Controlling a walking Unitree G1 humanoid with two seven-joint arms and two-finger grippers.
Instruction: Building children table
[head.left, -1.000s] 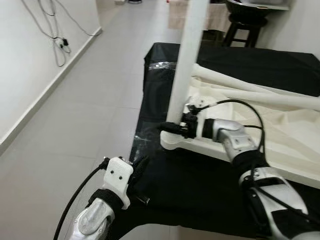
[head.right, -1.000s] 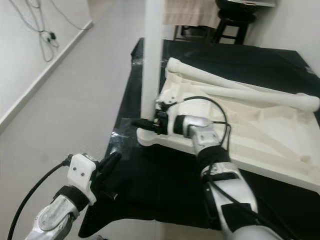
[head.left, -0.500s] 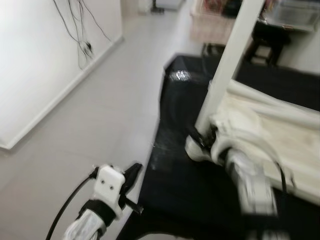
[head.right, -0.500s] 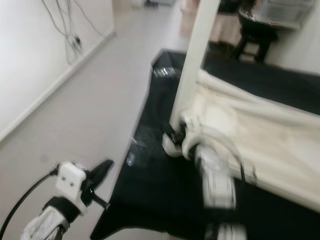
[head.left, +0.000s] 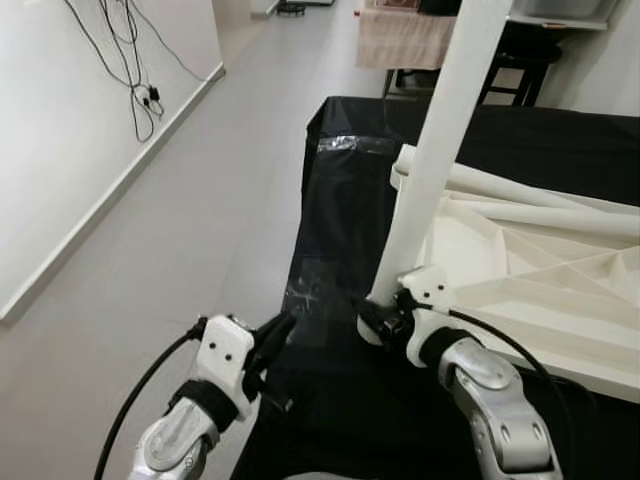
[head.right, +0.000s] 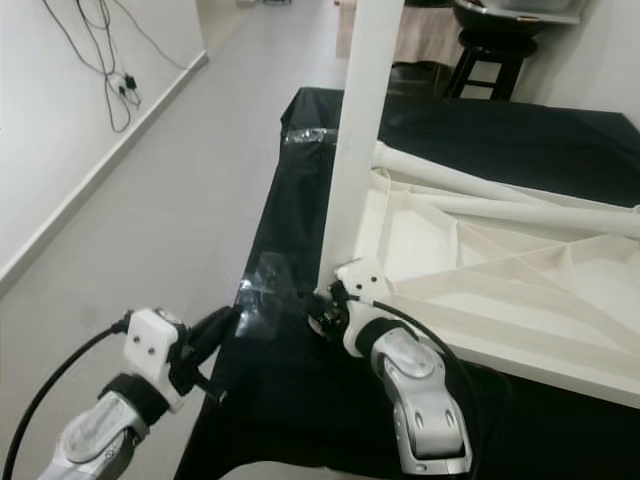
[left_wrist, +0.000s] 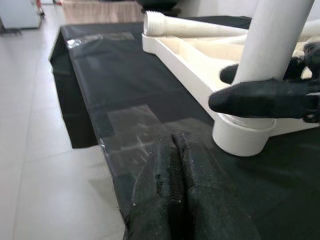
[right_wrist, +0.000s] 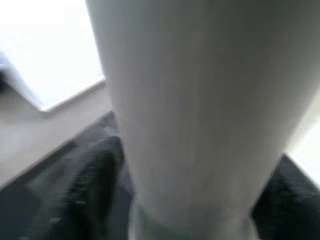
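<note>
Upturned white tabletop (head.right: 500, 260) centre-right on black cloth (head.right: 300, 180), upright leg (head.right: 355, 140) in its near-left corner socket, right gripper (head.left: 385, 318) clamped round leg base, left gripper (left_wrist: 172, 185) closed empty lower left; best twisted straight, kept vertical.

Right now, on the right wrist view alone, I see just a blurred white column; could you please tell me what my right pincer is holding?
Observer: The right pincer grips the upright leg at its base, where it meets a corner of the upturned tabletop.
Operator: Thank you. Where is the left pincer?
Observer: The left pincer is shut, hovering over the black cloth near its edge, apart from the leg.
Operator: Are any other legs attached?
Observer: None that I can see; two loose legs lie across the tabletop.
</note>
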